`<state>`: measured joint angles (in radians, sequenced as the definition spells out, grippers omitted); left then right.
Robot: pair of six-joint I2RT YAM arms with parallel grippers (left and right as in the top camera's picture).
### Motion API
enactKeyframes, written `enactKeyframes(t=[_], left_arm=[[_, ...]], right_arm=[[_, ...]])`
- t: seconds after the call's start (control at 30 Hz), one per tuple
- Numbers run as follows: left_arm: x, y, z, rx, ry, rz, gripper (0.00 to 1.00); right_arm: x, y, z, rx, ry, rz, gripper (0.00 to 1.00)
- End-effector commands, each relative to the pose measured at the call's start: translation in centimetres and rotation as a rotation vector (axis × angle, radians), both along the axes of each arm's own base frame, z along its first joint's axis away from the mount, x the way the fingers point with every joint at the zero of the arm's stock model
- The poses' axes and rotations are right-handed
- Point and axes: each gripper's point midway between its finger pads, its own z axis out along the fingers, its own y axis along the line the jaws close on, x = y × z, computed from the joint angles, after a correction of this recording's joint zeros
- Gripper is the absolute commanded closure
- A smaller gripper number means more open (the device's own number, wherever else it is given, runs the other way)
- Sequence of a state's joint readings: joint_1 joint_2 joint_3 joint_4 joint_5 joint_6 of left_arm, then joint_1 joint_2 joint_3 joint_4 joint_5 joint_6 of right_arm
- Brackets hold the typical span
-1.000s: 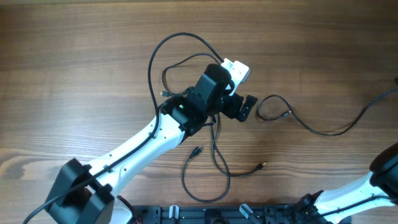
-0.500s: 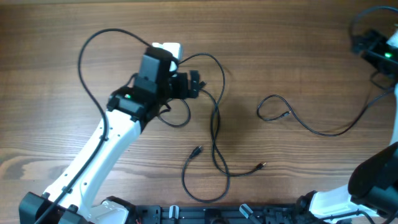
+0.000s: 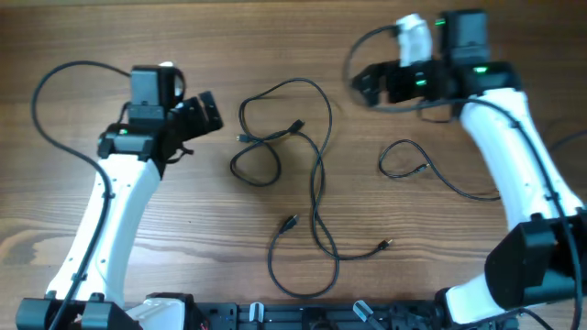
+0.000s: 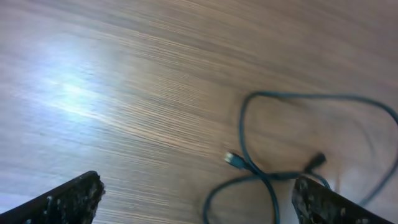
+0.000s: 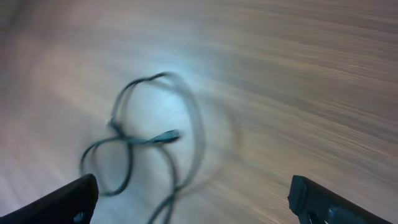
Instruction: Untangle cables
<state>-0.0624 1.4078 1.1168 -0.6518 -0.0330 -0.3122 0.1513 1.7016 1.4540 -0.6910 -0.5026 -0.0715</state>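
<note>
Three cables [image 3: 318,174], with left hand [image 3: 209,109] and right hand [image 3: 365,84] open

I'm working over a table [image 3: 83,37] of warm brown wood with fine grain streaks running lengthwise and a pale glare patch in both wrist views. The cables [image 3: 318,179] look black from overhead. Through the left wrist camera they look dark teal, and one plug [image 4: 231,158] is tipped silver. The left arm [image 3: 105,215] and right arm [image 3: 518,156] are white along the links and black at the joints, each with a small green light near the wrist. The left gripper [image 3: 211,112] and right gripper [image 3: 365,84] are black. The left one's fingers [image 4: 65,202] are speckled with grey scuffs.
</note>
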Motion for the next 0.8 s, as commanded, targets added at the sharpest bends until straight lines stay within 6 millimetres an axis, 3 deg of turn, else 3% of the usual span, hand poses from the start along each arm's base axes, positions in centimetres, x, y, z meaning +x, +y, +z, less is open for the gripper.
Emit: enactKeyframes(t=[0.0, 0.17, 0.43, 0.53, 0.77], left_arm=[[0.0, 3.2, 0.9, -0.030, -0.025, 0.137, 0.00], [-0.2, 5.3, 0.9, -0.029, -0.026, 0.194, 0.00], [-0.4, 5.3, 0.7, -0.029, -0.014, 0.195, 0.00], [-0.6, 5.3, 0.6, -0.029, -0.007, 0.195, 0.00], [-0.4, 4.1, 0.6, -0.087, -0.005, 0.152, 0.00]], right_arm=[[-1.9, 6.0, -0.8, -0.013, -0.021, 0.190, 0.00], [-4.3, 13.6, -5.0, -0.025, 0.019, 0.363, 0.01], [-5.2, 21.1, -10.9, -0.009, -0.027, 0.504, 0.05], [-4.9, 22.9, -12.1, -0.011, -0.071, 0.517, 0.05], [-3.5, 23.6, -15.1, -0.040, -0.110, 0.497, 0.05]])
